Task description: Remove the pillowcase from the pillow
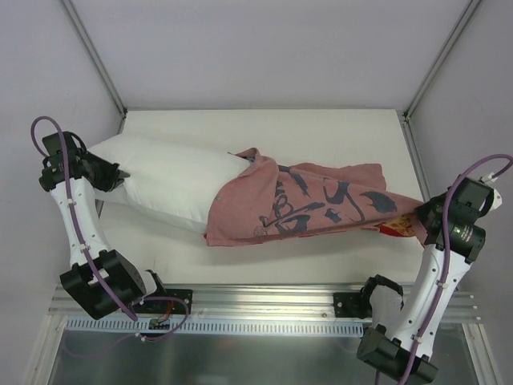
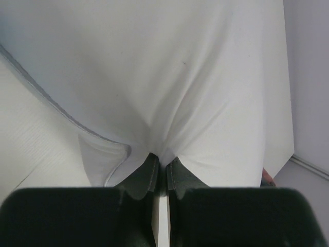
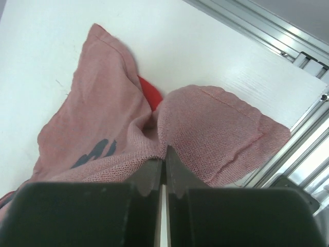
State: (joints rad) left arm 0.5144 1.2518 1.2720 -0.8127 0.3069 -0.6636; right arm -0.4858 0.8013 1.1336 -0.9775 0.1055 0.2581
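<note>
The white pillow (image 1: 164, 178) lies across the left half of the table, its right end still inside the dusty-pink pillowcase (image 1: 309, 202) with dark brush characters. My left gripper (image 1: 114, 175) is shut on the pillow's left end; in the left wrist view the jaws (image 2: 162, 163) pinch a fold of the white pillow (image 2: 169, 77). My right gripper (image 1: 422, 215) is shut on the pillowcase's right end; in the right wrist view it (image 3: 165, 154) pinches the pink pillowcase (image 3: 103, 134), with a bit of red trim (image 3: 149, 91) showing.
The white table (image 1: 321, 128) is walled by grey panels at back and sides. An aluminium rail (image 1: 264, 298) runs along the near edge between the arm bases. The table's edge and rail (image 3: 288, 41) lie close to the right gripper.
</note>
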